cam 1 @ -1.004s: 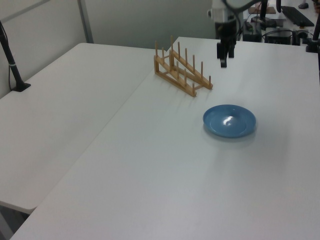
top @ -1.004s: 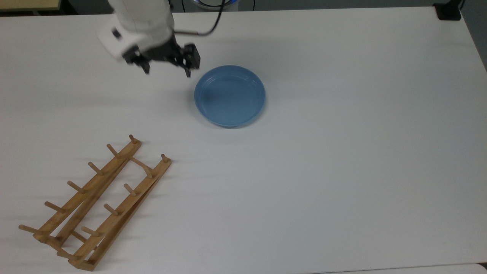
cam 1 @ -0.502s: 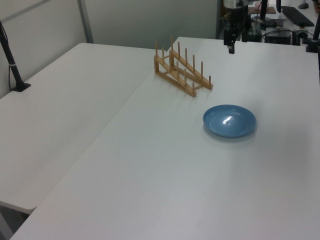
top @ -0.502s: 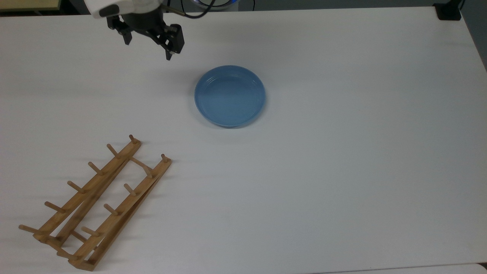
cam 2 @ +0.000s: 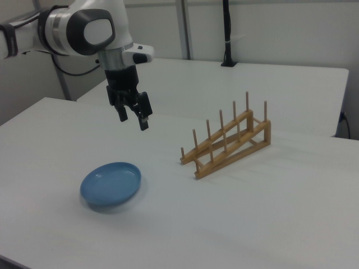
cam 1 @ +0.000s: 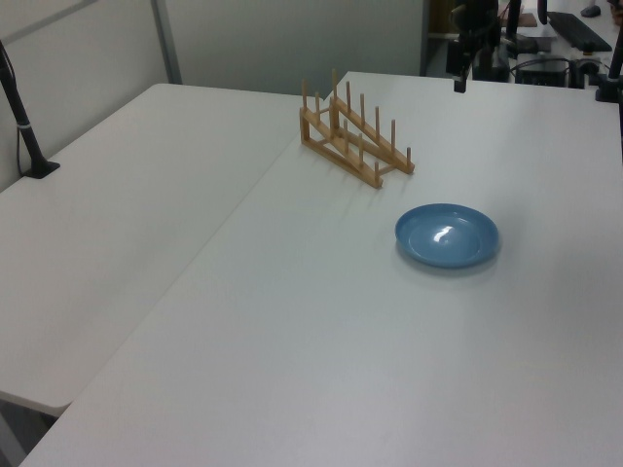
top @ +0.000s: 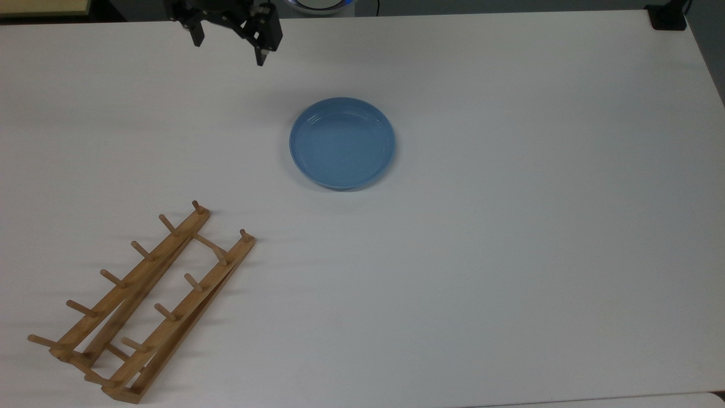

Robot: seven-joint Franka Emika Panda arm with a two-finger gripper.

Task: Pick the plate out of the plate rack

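Light-blue round plate (top: 342,142) lies flat on white table (top: 510,226), apart from light-brown wooden pegged rack (top: 141,300). Right view shows black gripper (cam 2: 133,119) above the plate, jaws spread, empty.

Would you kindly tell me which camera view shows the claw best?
The right view: the claw hangs open and whole above the table, beyond the plate. The top view cuts it at the upper edge; the left view shows it small and far off.

Bright, even light; soft shadows, mild haze
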